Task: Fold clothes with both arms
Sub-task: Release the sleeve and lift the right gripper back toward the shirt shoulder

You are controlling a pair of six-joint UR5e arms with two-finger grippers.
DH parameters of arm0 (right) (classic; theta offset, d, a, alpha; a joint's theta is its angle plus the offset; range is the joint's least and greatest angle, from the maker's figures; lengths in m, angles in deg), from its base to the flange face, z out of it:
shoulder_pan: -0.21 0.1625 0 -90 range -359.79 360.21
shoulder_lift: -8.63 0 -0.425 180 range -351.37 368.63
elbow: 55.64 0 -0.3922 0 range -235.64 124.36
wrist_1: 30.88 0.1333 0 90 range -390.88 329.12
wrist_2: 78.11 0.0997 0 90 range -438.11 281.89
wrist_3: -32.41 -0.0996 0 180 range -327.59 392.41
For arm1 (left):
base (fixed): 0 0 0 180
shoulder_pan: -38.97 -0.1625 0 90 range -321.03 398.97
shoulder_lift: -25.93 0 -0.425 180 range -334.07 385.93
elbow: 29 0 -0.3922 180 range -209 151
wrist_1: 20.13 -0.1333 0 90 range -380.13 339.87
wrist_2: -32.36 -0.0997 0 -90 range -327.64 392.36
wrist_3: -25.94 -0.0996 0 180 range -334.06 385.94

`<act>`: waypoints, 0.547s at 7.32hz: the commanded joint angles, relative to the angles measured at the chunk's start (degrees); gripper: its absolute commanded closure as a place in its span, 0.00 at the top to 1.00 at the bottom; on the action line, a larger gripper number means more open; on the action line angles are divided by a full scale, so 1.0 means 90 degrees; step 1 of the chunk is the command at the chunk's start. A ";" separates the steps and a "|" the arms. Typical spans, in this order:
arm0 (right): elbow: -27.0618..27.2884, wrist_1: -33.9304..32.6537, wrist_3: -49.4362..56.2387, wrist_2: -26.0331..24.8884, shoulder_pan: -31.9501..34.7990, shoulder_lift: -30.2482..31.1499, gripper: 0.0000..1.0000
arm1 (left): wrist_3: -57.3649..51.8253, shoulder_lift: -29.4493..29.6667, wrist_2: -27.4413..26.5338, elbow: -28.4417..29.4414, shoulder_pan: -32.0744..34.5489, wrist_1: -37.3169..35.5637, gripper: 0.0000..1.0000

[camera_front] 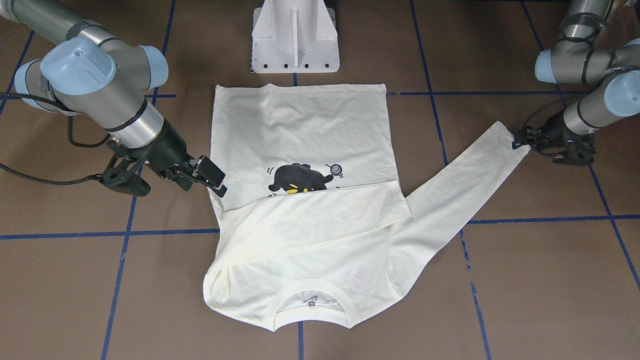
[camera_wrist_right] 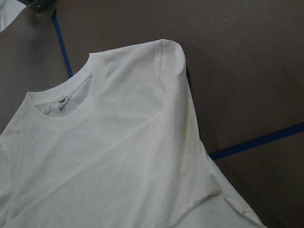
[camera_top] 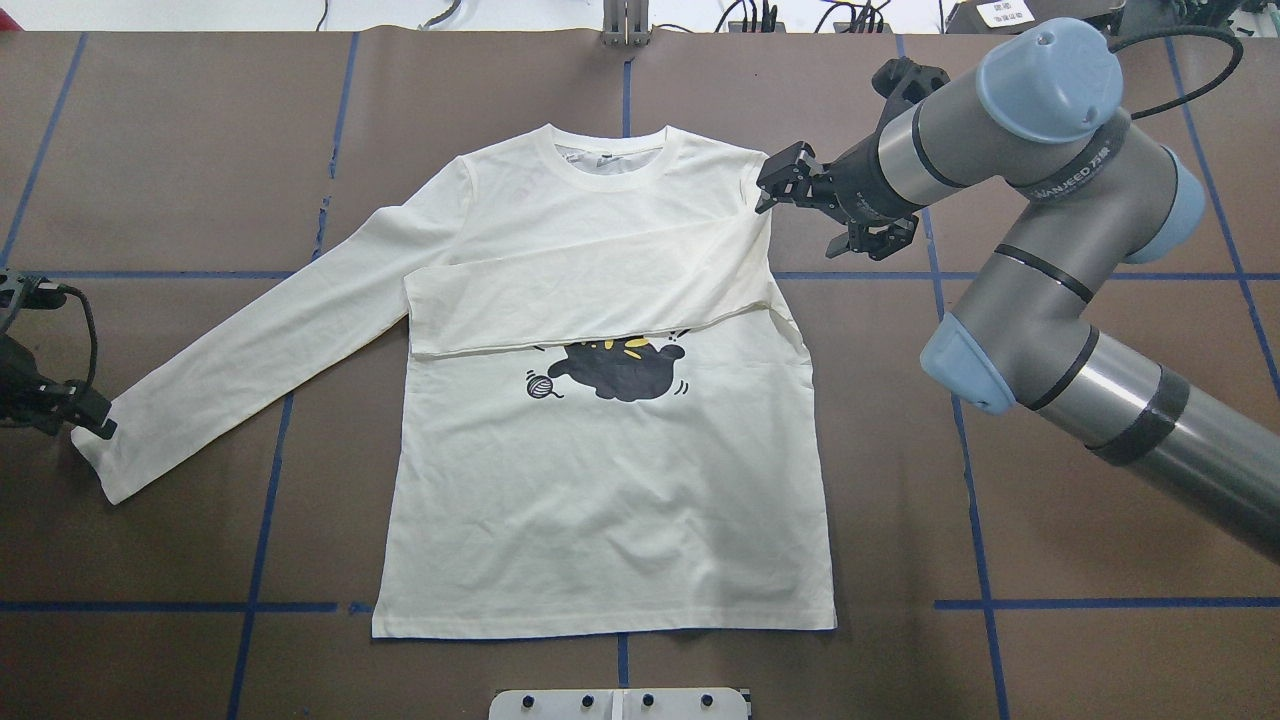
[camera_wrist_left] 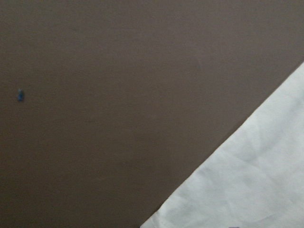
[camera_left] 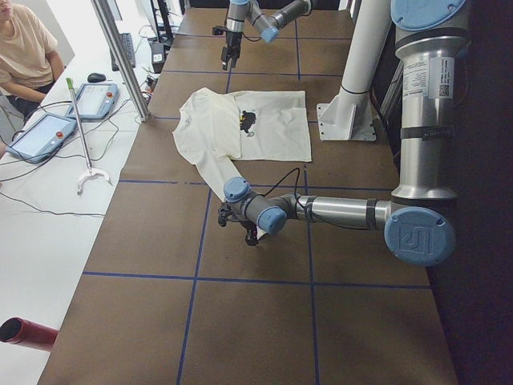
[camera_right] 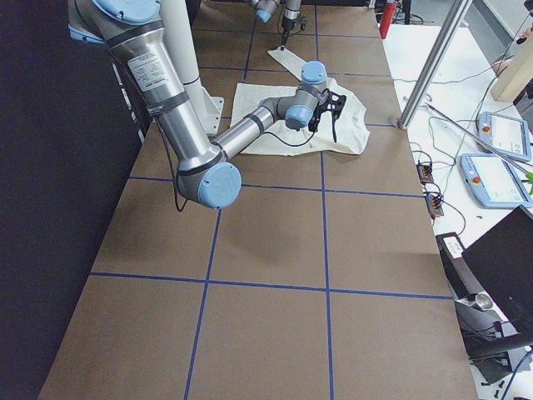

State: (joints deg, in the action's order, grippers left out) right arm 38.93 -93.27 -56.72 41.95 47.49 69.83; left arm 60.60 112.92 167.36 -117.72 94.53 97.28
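The cream-white shirt [camera_top: 600,480] lies flat on the brown table with the cat print [camera_top: 620,370] facing up. One sleeve [camera_top: 590,290] is folded across the chest and hides the top of the print. The other sleeve [camera_top: 260,330] stretches out to the robot's left. My right gripper [camera_top: 775,185] is open and empty, hovering just beside the shirt's right shoulder [camera_wrist_right: 166,52]. My left gripper [camera_top: 98,425] sits low at the cuff of the stretched sleeve [camera_front: 517,143] and is just starting to close. The left wrist view shows only the table and a corner of the fabric [camera_wrist_left: 247,180].
The white pedestal base [camera_front: 295,40] stands just behind the shirt's hem. Blue tape lines [camera_top: 270,480] cross the brown table. In the left side view, a side desk holds tablets [camera_left: 92,100], and a person sits there.
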 commanded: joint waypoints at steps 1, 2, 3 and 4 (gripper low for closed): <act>0.0068 0.0009 0.0001 -0.0020 -0.0009 0.0035 0.99 | 0.0006 0.0022 0.0020 -0.0073 -0.0002 -0.0028 0.00; 0.0068 0.0009 0.0001 -0.0039 -0.0009 0.0055 0.99 | 0.0006 0.0051 0.0069 -0.0171 -0.0001 -0.0038 0.00; 0.0058 0.0009 0.0001 -0.0049 -0.0009 0.0055 0.99 | 0.0006 0.0051 0.0089 -0.0529 0.0008 -0.0145 0.00; 0.0068 0.0009 0.0001 -0.0049 -0.0009 0.0055 0.99 | 0.0006 0.0042 0.0089 -0.0881 0.0018 -0.0426 0.00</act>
State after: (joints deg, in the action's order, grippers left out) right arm 39.49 -93.20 -56.71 41.57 47.41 70.29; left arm 60.66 113.32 168.04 -122.06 94.60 95.70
